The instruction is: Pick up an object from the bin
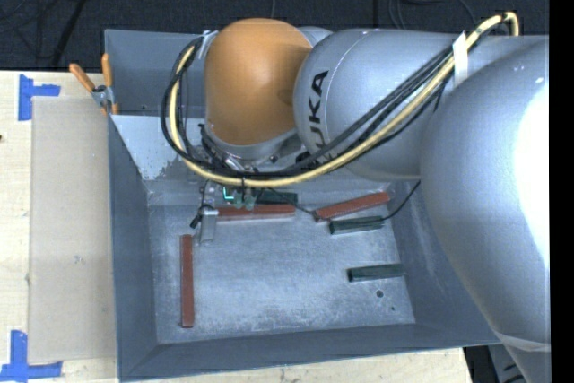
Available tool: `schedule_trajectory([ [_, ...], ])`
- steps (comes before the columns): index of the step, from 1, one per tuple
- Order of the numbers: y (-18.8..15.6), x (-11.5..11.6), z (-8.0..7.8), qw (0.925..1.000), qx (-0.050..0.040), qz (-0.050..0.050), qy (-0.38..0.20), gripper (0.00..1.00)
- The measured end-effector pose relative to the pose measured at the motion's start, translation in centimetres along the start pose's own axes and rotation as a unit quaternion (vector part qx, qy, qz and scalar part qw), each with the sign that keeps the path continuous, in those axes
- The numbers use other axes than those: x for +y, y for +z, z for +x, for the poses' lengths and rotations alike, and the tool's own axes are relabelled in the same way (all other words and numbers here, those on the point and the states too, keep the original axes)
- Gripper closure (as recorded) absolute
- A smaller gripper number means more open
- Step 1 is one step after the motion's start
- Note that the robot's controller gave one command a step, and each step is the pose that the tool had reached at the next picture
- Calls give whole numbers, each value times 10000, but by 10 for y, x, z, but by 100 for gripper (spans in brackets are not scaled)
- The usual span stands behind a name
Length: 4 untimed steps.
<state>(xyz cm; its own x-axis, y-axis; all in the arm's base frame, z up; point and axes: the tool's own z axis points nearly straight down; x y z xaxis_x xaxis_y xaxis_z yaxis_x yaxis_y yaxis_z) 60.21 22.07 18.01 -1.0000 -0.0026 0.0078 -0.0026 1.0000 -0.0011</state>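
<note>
Far-left on the bin [269,300] floor: gripper [207,224] low at the left end of a crosswise brown stick [260,211], likely placed for a grasp; spread or pinching, cannot tell; upright brown stick [186,281] just nearer

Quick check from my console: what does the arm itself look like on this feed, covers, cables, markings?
The arm is rounded silver-grey casing with black KUKA lettering. A glossy orange dome cover caps the wrist. Black and yellow cables run along it, tied by a white band, looping round the wrist. The end effector is small grey metal.
</note>
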Motion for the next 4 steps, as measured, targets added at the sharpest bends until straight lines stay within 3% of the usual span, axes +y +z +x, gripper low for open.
schedule_trajectory([
  [1, 111, -108, -3, 9679, -42, 2, -2513, 0],
  [2, 80, -17, 27, 9043, -53, -2, -4268, 0],
  [3, 81, 23, 39, 7727, -42, 8, -6348, 0],
  [4, 112, 17, 30, 5539, -24, 14, -8326, 0],
])
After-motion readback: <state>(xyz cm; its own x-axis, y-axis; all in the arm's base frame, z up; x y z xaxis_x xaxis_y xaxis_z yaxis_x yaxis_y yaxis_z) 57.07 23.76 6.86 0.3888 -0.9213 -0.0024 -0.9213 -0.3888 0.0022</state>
